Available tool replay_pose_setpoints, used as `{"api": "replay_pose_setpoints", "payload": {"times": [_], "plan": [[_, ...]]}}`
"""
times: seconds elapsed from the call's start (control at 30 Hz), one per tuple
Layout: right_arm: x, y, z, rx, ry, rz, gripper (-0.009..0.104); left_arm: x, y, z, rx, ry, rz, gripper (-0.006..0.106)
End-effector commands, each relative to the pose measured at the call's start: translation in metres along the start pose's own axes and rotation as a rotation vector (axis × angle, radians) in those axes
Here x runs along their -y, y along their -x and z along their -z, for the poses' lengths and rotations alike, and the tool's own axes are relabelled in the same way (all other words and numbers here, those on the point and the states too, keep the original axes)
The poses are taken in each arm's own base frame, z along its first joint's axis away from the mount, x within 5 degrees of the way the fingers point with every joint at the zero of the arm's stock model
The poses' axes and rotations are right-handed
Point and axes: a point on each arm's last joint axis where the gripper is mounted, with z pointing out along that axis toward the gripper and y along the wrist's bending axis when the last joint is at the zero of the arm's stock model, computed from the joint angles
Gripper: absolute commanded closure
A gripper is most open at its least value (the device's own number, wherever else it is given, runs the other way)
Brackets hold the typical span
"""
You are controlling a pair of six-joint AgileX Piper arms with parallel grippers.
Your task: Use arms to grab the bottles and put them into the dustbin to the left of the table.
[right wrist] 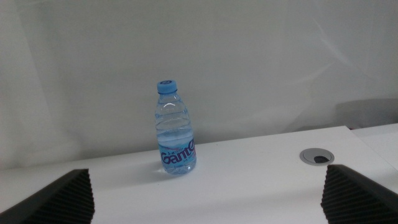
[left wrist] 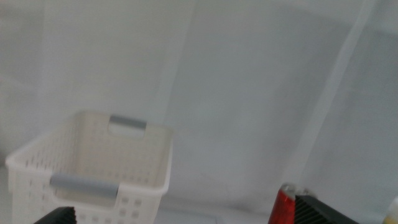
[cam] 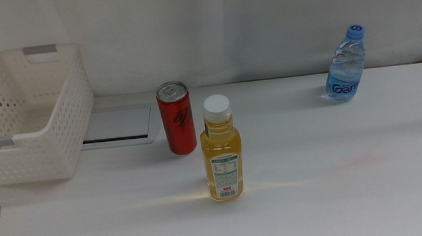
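Three containers upright on the bench [cam: 334, 176], none yet grabbed: one juice bottle [cam: 220, 148] just beside one red can [cam: 175, 117], one water bottle [cam: 345, 64] well apart at the right. One empty dustbin [cam: 28, 116] waiting at the left edge. Left gripper [left wrist: 186, 218] fingers wide, holding nothing; right gripper [right wrist: 208, 193] the same, facing the water bottle, likely its target.

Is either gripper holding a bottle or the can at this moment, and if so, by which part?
Nothing is held. Both grippers, left and right, are open and empty; the juice bottle, red can and water bottle stand untouched on the table.
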Motion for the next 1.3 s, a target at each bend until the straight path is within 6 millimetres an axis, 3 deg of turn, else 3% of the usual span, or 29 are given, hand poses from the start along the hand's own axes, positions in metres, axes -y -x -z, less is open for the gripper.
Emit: {"api": "replay_pose_setpoints", "payload": {"times": [0.0, 0.27, 0.5, 0.57, 1.03, 1.13, 1.27], "plan": [[0.001, 0.000, 0.000, 0.013, -0.005, 0.009, -0.008, 0.006, 0.018, 0.003, -0.004, -0.009, 0.009, 0.009], [0.001, 0.000, 0.000, 0.013, -0.005, 0.007, -0.008, 0.025, 0.084, -0.007, -0.125, 0.008, -0.127, 0.009], [0.001, 0.000, 0.000, 0.013, -0.005, 0.005, -0.008, 0.047, 0.137, -0.050, -0.202, -0.057, -0.269, 0.009], [0.001, 0.000, 0.000, 0.013, -0.005, 0.005, -0.008, 0.056, 0.143, -0.058, -0.212, -0.113, -0.299, 0.009], [0.001, 0.000, 0.000, 0.013, -0.005, 0.005, -0.008, 0.102, 0.129, -0.071, -0.250, -0.458, -0.415, 0.009], [0.001, 0.000, 0.000, 0.013, -0.005, 0.005, -0.008, 0.105, 0.114, -0.079, -0.235, -0.479, -0.397, 0.009], [0.001, 0.000, 0.000, 0.013, -0.005, 0.005, -0.008, 0.104, 0.076, -0.087, -0.225, -0.491, -0.354, 0.009]]}}
